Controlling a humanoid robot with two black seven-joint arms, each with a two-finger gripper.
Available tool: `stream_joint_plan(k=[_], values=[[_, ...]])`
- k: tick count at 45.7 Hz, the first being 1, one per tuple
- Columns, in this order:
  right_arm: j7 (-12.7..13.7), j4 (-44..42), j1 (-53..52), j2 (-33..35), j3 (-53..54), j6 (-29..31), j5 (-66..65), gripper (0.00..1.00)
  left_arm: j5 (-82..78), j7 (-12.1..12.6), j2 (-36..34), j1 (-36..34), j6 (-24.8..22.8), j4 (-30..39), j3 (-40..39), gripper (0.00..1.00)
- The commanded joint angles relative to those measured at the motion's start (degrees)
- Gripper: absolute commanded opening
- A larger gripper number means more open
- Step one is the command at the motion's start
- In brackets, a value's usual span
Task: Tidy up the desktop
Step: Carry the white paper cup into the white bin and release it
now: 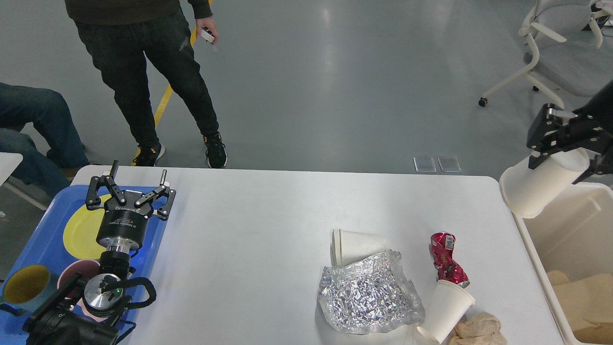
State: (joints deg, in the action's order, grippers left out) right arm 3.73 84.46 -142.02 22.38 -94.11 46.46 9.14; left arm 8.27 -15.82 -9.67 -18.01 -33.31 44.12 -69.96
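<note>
The white desktop (249,230) fills the middle of the head view. On its right part lie a white paper cup on its side (357,246), crumpled silver foil (368,293), a crushed red can (445,264), another tipped paper cup (445,310) and crumpled brown paper (479,328). My right gripper (567,153) is at the right edge, shut on a white paper cup (539,184) held tilted in the air over the gap between the desktop and the cream bin (565,235). My left gripper (129,191) stands open over the blue tray (36,225), holding nothing.
The blue tray holds a yellow plate (81,232), a pink bowl (79,275) and a cup with a yellow inside (26,287). Brown paper lies in the cream bin. A person (148,72) stands beyond the far edge, another sits at left, and an office chair (560,57) is far right.
</note>
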Motion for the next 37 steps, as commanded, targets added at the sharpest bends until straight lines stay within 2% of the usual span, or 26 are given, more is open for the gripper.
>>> stream_joint_plan(k=[1, 5, 10, 17, 20, 27, 37], values=[[0.0, -3.6, 7.4, 7.8, -2.5, -6.0, -0.3, 0.0, 0.0, 0.0, 0.0, 0.0, 0.0, 0.0, 0.0, 0.96], [0.0, -9.8, 16.8, 13.0, -1.8, -10.2, -1.0, 0.0, 0.0, 0.0, 0.0, 0.0, 0.0, 0.0, 0.0, 0.96], [0.0, -17.3, 29.2, 15.7, 0.3, -16.6, -0.4, 0.0, 0.0, 0.0, 0.0, 0.0, 0.0, 0.0, 0.0, 0.96], [0.0, -25.1, 50.2, 17.5, 9.6, -33.3, 0.0, 0.0, 0.0, 0.0, 0.0, 0.0, 0.0, 0.0, 0.0, 0.96], [0.0, -29.9, 59.4, 17.4, 14.1, -38.4, 0.0, 0.0, 0.0, 0.0, 0.0, 0.1, 0.0, 0.0, 0.0, 0.96], [0.0, -47.7, 79.3, 15.3, 25.8, -39.7, 0.0, 0.0, 0.0, 0.0, 0.0, 0.1, 0.0, 0.0, 0.0, 0.96], [0.0, -77.8, 106.6, 2.9, 39.0, -39.7, 0.0, 0.0, 0.0, 0.0, 0.0, 0.0, 0.0, 0.0, 0.0, 0.96]])
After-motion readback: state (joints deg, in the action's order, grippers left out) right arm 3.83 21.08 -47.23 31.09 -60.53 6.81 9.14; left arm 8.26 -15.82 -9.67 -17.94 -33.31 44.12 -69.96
